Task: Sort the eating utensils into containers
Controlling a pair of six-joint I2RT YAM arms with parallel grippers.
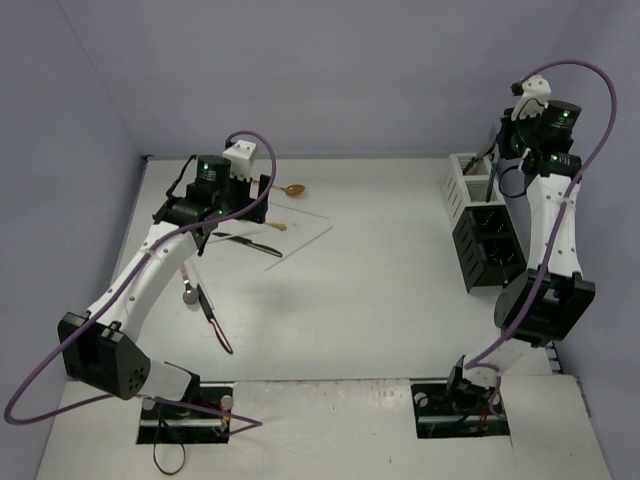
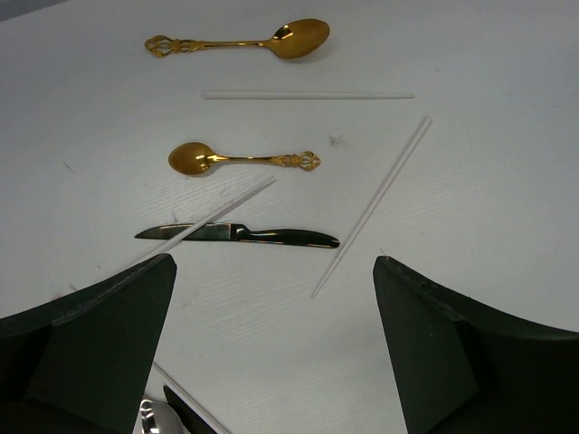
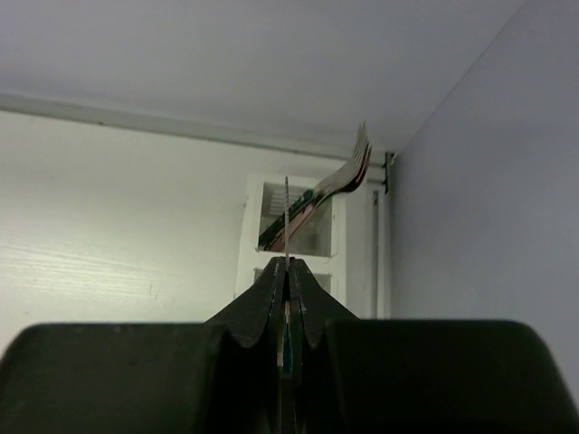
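The eating utensils lie mostly loose on the white table, in the upper left of the overhead view, just under your left gripper. That claw hangs above them with its jaws wide apart and nothing between them.

In the left wrist view:
- A large gold spoon lies along the top edge, bowl to the right.
- A small gold spoon lies near mid-frame, bowl to the left.
- A black-handled knife lies below it, blade pointing left.
- Four pale chopsticks lie scattered: one level under the large spoon, one slanting down the right side, one crossing the knife's blade, and one at the bottom left.

In the overhead view a silver spoon rests lower down beside the left forearm, with a dark slim handle next to it. You cannot tell whether they are one piece.

Your right gripper is clamped on a teal-handled piece, which you see edge-on as a thin upright line with teal showing between the pads. It is held in front of the white holder, at the upper right of the overhead view. Silver forks stand in that holder, leaning to the right. The black holder sits directly below the white one, seemingly touching it.
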